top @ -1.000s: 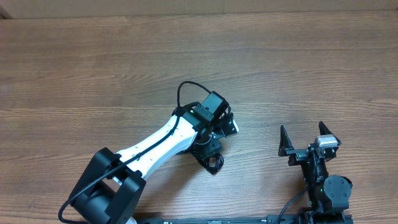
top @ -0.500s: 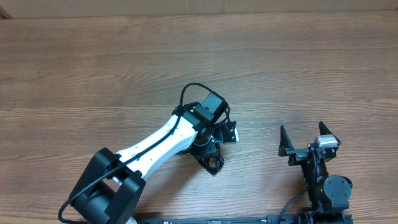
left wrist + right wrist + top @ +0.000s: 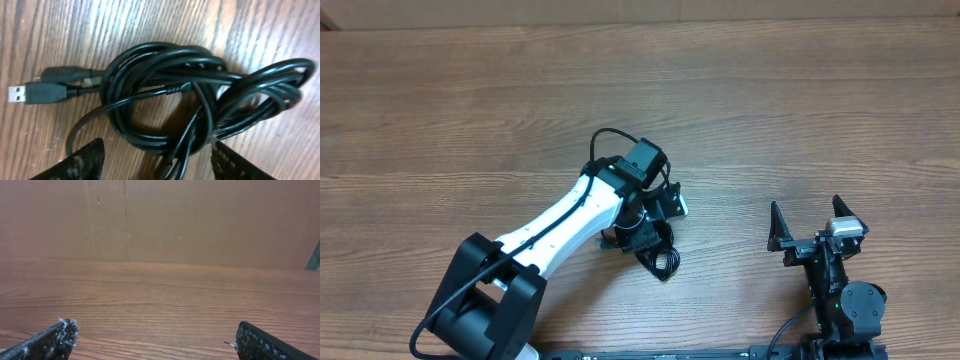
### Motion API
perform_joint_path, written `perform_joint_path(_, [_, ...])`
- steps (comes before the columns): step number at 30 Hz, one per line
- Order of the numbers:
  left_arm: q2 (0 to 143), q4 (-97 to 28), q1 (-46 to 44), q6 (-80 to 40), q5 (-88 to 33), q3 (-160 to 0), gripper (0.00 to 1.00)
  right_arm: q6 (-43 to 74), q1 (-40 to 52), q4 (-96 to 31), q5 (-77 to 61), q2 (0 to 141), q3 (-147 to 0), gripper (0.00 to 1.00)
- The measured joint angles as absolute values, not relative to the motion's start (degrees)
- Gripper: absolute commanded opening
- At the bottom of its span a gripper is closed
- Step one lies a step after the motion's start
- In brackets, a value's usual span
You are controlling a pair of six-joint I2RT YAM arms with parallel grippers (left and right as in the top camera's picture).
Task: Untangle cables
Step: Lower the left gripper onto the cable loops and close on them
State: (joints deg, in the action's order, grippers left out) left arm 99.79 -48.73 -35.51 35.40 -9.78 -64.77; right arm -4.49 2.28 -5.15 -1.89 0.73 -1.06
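As left arm has swung toward upper left of overhead frame over the last second, left gripper (image 3: 157, 162) hangs over bunched thin black cables (image 3: 150, 57) at lower centre of brown wooden table (image 3: 770, 100).
- Fingers moderately apart, strands between them, nothing clamped.
- Bundle unmoved, still knotted.
- Flat black USB plug (image 3: 37, 93) free at left of wrist view.
- Right gripper (image 3: 805, 215) wide, empty, lower right.
- Likely repositioning only; no untangling gained.

Wood-grain table (image 3: 470, 100) filling the overhead frame; plain brown board wall (image 3: 200, 215) across the upper half of the right wrist view, vertical seams visible.
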Motion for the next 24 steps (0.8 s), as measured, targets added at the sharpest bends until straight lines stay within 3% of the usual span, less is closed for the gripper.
perform_joint_path(17, [99.8,-44.1,-35.5,33.9,-13.7,-59.6,0.61,-4.5,2.3,-5.1,-1.9,0.7,-1.1,1.00])
perform_joint_path(19, [99.8,-42.8,-35.6,32.4,-12.0,-59.4,0.64,-4.5,2.3,-5.1,-1.9,0.7,-1.1,1.00])
perform_joint_path(22, [99.8,-40.3,-35.6,29.8,-9.0,-59.4,0.80,-4.5,2.3,-5.2,-1.9,0.7,-1.1,1.00])
perform_joint_path(24, [99.8,-38.9,-35.6,28.3,-7.5,-59.4,0.81,-4.5,2.3,-5.2,-1.9,0.7,-1.1,1.00])
